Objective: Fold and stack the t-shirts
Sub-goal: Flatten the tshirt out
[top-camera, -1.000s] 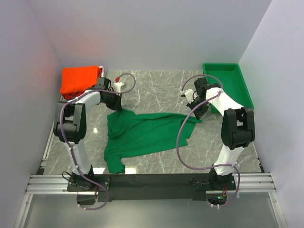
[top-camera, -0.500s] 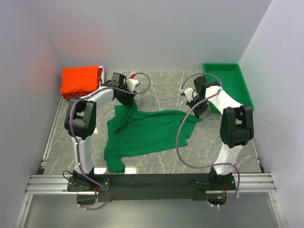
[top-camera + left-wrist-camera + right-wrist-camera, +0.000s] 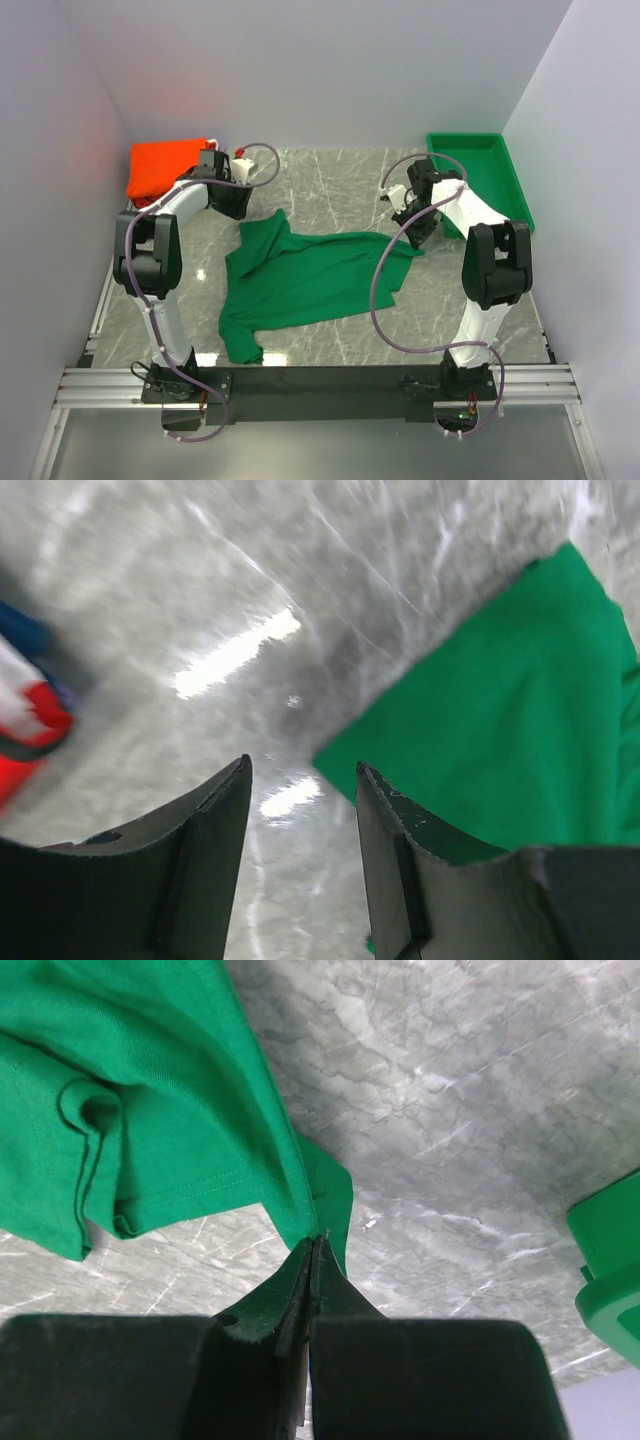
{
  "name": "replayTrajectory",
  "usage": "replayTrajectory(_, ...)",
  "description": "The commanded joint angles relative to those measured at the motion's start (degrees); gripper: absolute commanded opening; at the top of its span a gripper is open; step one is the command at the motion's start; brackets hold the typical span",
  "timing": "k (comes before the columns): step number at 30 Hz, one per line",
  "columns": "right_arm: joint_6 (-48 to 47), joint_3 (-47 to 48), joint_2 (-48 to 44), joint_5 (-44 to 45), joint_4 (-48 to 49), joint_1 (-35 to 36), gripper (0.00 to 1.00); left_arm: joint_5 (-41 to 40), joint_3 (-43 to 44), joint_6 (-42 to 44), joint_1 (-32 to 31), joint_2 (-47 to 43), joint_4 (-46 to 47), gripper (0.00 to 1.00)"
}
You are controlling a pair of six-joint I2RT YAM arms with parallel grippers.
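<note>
Left gripper point(image 3: 234, 205) is pictured with its jaws parted and nothing held between them, hung low over the marble table point(image 3: 340, 185) at the far left. It is placed between the orange-red t-shirts point(image 3: 165, 168), which are piled in the far left corner, and the green t-shirt point(image 3: 310, 280). In the left wrist view, a corner of the green cloth point(image 3: 500, 720) is seen lying on the marble just beyond the open fingertips point(image 3: 372, 780), and a blurred sliver of red is caught at the frame's left edge. The green t-shirt is spread, rumpled, across the middle of the table, with one sleeve trailed toward the near edge. Its right-hand edge is pinched in the right gripper point(image 3: 418, 232), whose fingers are shown in the right wrist view pressed tight together on a fold of the cloth point(image 3: 150, 1090). The green tray point(image 3: 485, 180) is set at the far right, beside that arm.
</note>
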Motion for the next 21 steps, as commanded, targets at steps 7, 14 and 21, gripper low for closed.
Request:
replayTrajectory(7,2.62,5.37,3.32,-0.87,-2.37,0.30,0.00,-2.03,-1.83,-4.09,-0.61,2.63,-2.41,0.51)
replayTrajectory(14,1.65,4.75,2.79,0.63,-2.02,0.21,0.00,-2.03,-3.15,-5.84,-1.32,3.77,-2.41,0.47)
replayTrajectory(21,1.47,3.61,2.35,0.81,-1.14,0.12,0.00,-2.82,-3.77,-6.90,-4.04,4.47,-0.47,0.49)
